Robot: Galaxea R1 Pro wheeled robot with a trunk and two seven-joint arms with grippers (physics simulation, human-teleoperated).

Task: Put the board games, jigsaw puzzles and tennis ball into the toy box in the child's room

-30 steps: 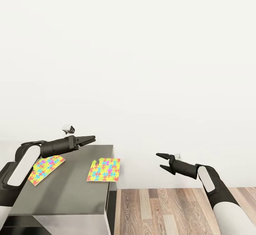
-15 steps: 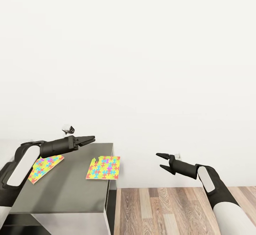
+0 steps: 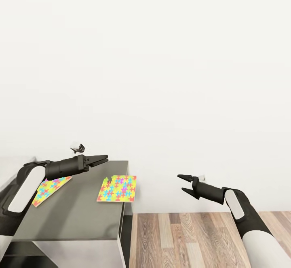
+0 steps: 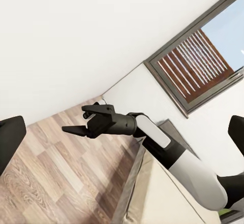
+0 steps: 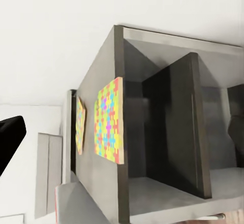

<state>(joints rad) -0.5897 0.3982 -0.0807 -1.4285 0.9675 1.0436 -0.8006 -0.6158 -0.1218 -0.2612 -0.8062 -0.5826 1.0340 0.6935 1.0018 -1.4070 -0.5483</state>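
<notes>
Dark grey table (image 3: 81, 215) bears two jigsaw puzzles (image 3: 117, 188); left jaws open and empty, right jaws spread.

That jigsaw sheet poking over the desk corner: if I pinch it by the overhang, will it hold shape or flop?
The jigsaw sheet looks very thin and made of interlocking pieces, so it may sag or separate. Its corner hangs past the edge of the dark desk without drooping, which hints at some stiffness. It probably slides easily; the open right gripper could pinch the overhang.
</notes>
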